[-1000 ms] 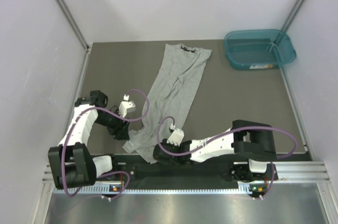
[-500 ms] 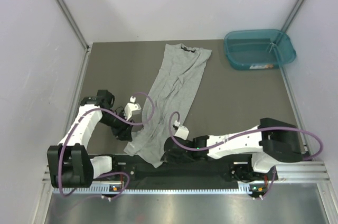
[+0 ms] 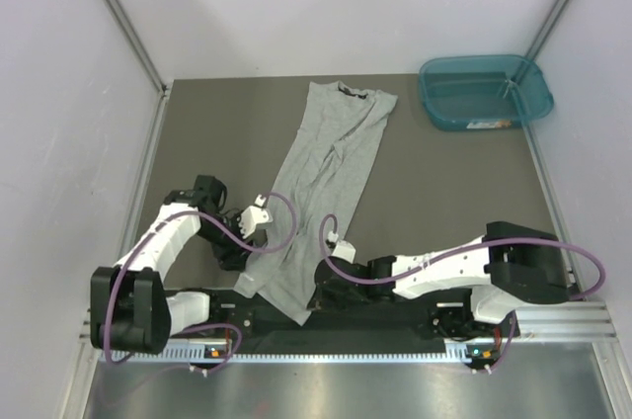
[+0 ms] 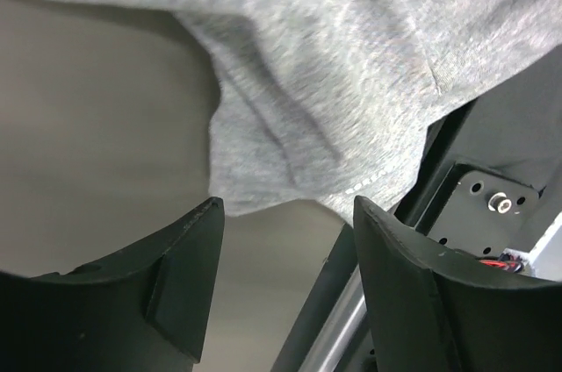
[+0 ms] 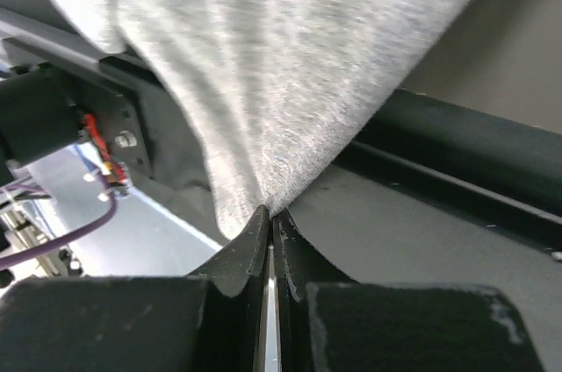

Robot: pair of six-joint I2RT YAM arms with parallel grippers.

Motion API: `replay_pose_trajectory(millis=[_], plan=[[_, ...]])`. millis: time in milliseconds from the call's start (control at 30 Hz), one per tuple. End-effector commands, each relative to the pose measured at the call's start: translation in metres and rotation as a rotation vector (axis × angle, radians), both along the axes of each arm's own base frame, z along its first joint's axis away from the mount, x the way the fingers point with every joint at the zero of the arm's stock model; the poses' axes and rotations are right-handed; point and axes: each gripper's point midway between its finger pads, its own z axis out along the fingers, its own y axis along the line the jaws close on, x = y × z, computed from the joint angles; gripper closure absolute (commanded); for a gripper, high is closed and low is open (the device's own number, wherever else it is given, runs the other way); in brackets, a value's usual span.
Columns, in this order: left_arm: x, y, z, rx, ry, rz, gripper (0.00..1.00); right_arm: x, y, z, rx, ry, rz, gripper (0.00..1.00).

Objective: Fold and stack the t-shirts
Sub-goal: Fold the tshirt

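Observation:
A light grey t-shirt lies stretched diagonally on the dark table, its collar at the far end and its hem at the near edge. My right gripper is shut on the hem's right corner; in the right wrist view the jaws pinch the t-shirt, which fans out above them. At the hem's left corner my left gripper is open. In the left wrist view its fingertips straddle bare table just below the t-shirt's edge, with nothing between them.
A teal plastic tub stands at the far right corner. The black and metal mounting rail runs along the near edge, right under the hem. White walls enclose the table on three sides.
The right gripper has closed on the hem corner and then shifted a little right. The left gripper has lowered at the hem's left corner. The hem now lies closer to the rail.

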Motion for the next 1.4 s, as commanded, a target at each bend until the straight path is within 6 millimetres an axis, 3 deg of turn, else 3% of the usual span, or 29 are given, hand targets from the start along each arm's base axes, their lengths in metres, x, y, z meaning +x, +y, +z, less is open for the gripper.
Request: replay_pose_trajectory(millis=[0,67,167,267,367,467,500,533,567,667,800,900,1000,1100,1167,1200,1233,1267,1367], plan=[[-0.01,-0.009,-0.007,-0.037,0.025,-0.096,0.34,0.003,-0.003,-0.003,0.034,0.011,-0.029,1.0],[-0.018,-0.011,-0.011,-0.054,0.055,-0.112,0.34,0.003,-0.006,-0.004,0.029,0.005,-0.03,0.98],[-0.018,-0.016,-0.009,-0.086,0.067,-0.126,0.34,0.002,-0.002,-0.003,0.032,-0.007,-0.019,0.83],[-0.006,-0.02,-0.012,-0.096,0.077,-0.088,0.36,0.001,0.002,-0.005,0.031,-0.004,-0.014,0.68],[-0.004,-0.023,-0.017,-0.106,0.118,-0.081,0.43,-0.001,0.006,-0.005,0.04,0.001,-0.021,0.61],[-0.013,-0.027,-0.01,-0.141,0.142,-0.12,0.73,-0.005,0.008,-0.014,0.023,0.022,-0.028,0.59],[-0.019,-0.029,-0.006,-0.154,0.155,-0.135,0.94,-0.007,0.011,-0.014,0.023,0.034,-0.026,0.64],[-0.021,-0.029,-0.002,-0.158,0.145,-0.147,1.0,-0.008,0.012,-0.016,0.017,0.042,-0.027,0.72],[-0.021,-0.029,0.0,-0.162,0.137,-0.166,1.0,-0.008,0.012,-0.019,0.011,0.047,-0.033,0.87],[-0.029,-0.026,0.008,-0.152,0.146,-0.197,1.0,-0.008,0.013,-0.013,0.073,0.069,-0.065,1.0],[-0.038,-0.019,0.022,-0.129,0.147,-0.268,1.0,-0.014,-0.001,-0.01,0.061,0.069,-0.053,1.0],[-0.069,-0.016,0.029,-0.119,0.243,-0.374,1.0,-0.024,-0.005,-0.008,0.054,0.089,0.004,1.0],[-0.073,-0.013,0.028,-0.094,0.241,-0.397,0.98,-0.033,-0.011,-0.008,0.045,0.114,0.055,1.0],[-0.071,-0.024,0.038,-0.135,0.22,-0.427,0.95,-0.034,-0.029,-0.003,0.041,0.107,0.055,1.0],[-0.069,-0.034,0.046,-0.161,0.226,-0.43,0.85,-0.031,-0.036,0.002,0.045,0.1,0.05,1.0],[-0.069,-0.039,0.048,-0.183,0.239,-0.415,0.69,-0.03,-0.039,0.0,0.036,0.092,0.053,1.0],[-0.07,-0.038,0.047,-0.18,0.261,-0.411,0.6,-0.029,-0.038,0.001,0.045,0.085,0.059,0.96],[-0.071,-0.036,0.046,-0.161,0.281,-0.397,0.57,-0.03,-0.036,0.001,0.05,0.081,0.067,0.89],[-0.071,-0.024,0.048,-0.131,0.271,-0.388,0.52,-0.03,-0.026,0.0,0.085,0.065,0.091,0.56]])
